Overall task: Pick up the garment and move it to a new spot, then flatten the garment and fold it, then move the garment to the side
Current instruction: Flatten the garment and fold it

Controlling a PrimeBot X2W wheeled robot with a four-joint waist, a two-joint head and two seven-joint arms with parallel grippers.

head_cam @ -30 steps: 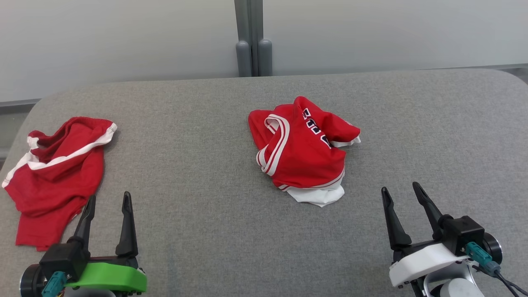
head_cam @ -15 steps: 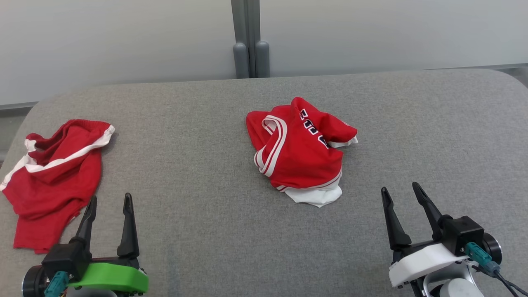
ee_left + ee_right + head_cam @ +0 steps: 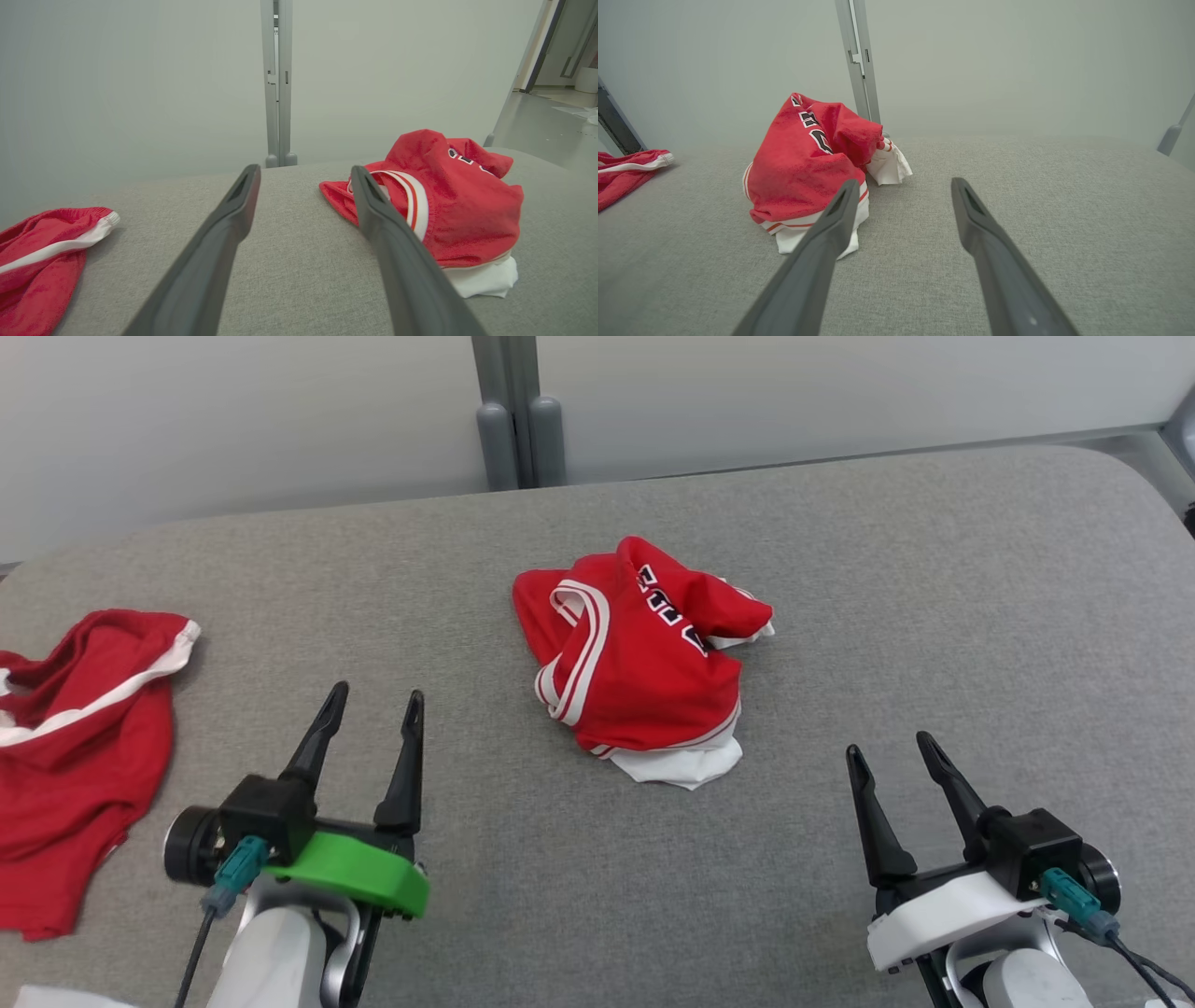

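Lying crumpled in a heap near the middle of a grey fabric-covered table (image 3: 934, 616), the garment (image 3: 644, 663) is red with white-striped trim. It has dark lettering edged in white, and a white layer pokes out from under its near edge. Both grippers are apart from it.

The left gripper (image 3: 376, 693), on a green mount, hovers to the garment's near left. Its 2 dark fingers are spread wide with nothing between them, tips aimed just past the garment's left edge. The right gripper (image 3: 888, 745), on a white mount, sits to the garment's near right. Its 2 fingers are likewise spread wide and empty.

Well off to the garment's left, at the table's edge, lies a rumpled red cloth (image 3: 84, 737) with a white stripe. Behind the garment, past the table's far edge, a grey post (image 3: 512, 411) stands against a pale wall (image 3: 840, 392).
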